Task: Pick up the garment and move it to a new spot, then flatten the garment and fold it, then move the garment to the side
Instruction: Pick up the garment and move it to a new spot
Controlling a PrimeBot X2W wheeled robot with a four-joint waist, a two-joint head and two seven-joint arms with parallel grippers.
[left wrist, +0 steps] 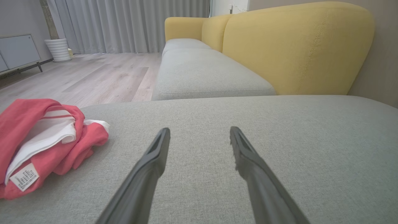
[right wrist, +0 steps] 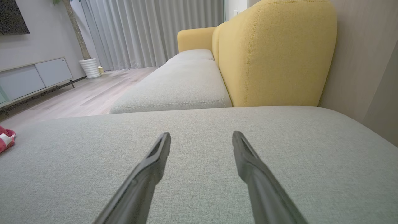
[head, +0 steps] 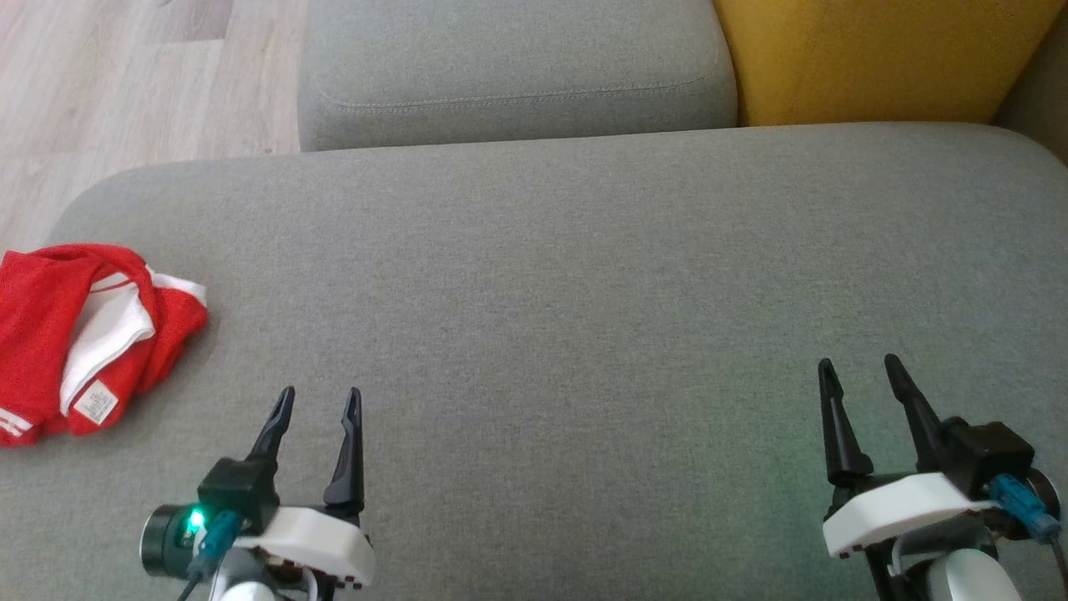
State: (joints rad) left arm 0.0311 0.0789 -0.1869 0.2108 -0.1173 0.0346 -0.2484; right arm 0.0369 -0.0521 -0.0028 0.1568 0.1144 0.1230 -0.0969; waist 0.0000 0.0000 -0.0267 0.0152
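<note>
Crumpled garment (head: 79, 334) is lying forward-left of left gripper (head: 321, 392), far nearer it than right gripper (head: 859, 361); both are hanging wide open, holding nothing.

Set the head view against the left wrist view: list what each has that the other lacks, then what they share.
Head view adds: the right gripper, open over the grey seat cushion, and a green light on the left arm's wrist.
Left wrist view adds: the curtains, a white ribbed planter and a low cabinet across the room.
Shared: the crumpled red and white garment at the cushion's left end, the left gripper open and empty beside it, the yellow backrest and the wooden floor.
</note>
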